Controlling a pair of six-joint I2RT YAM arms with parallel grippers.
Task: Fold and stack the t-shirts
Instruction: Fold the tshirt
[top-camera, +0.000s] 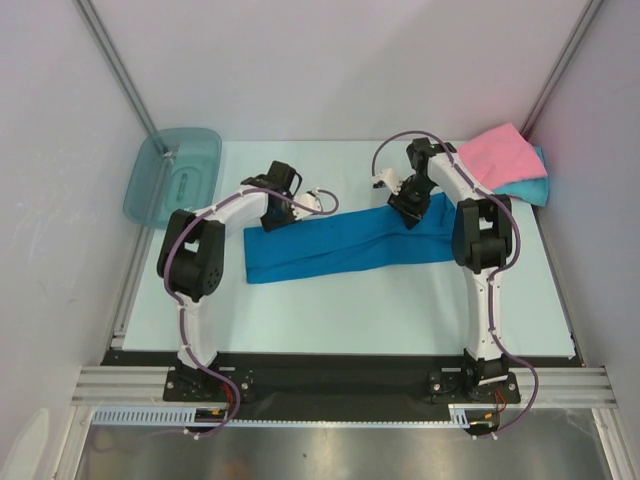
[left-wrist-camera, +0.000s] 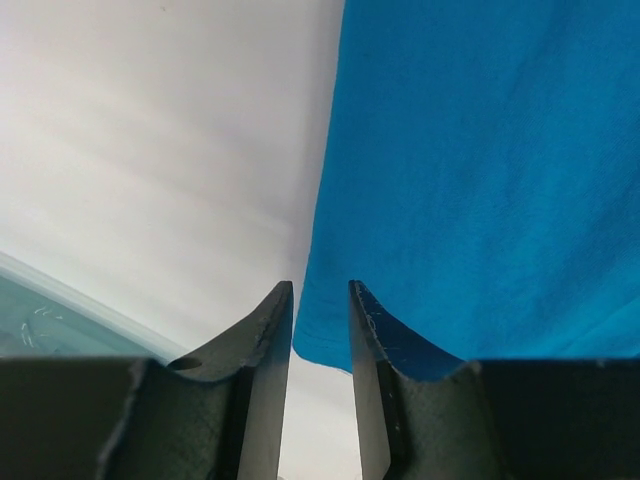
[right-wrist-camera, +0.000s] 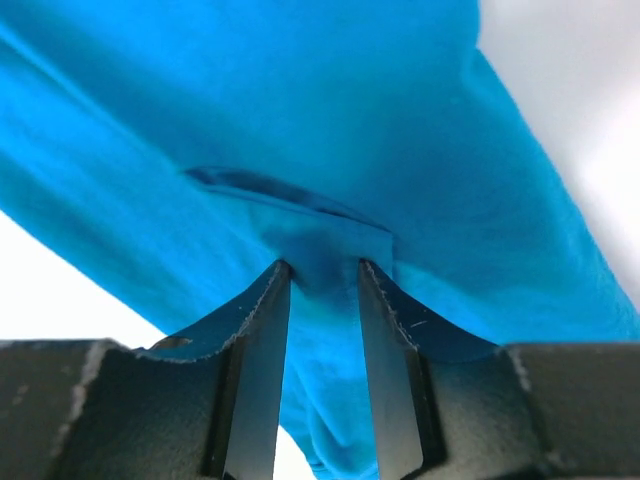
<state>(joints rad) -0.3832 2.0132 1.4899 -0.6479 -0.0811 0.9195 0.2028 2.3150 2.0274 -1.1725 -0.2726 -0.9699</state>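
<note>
Lies lengthwise left-right, deep blue t-shirt (top-camera: 340, 245) strip, with left pincer (left-wrist-camera: 320, 297) and right pincer (right-wrist-camera: 324, 272) slightly spread at opposite ends.

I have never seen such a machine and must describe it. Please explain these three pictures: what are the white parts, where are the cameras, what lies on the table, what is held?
The white parts are two robot arms, bolted at the table's near edge. One picture looks down from above; the other two come from wrist cameras, showing each arm's dark fingers. A deep blue cloth t-shirt, folded into a long band, lies in the middle. A pink t-shirt rests on a turquoise t-shirt at the far right; a translucent teal plastic bin sits far left. The left gripper is open beside the blue shirt's edge, holding nothing. The right gripper meets a fold; whether it grips, I cannot tell.
</note>
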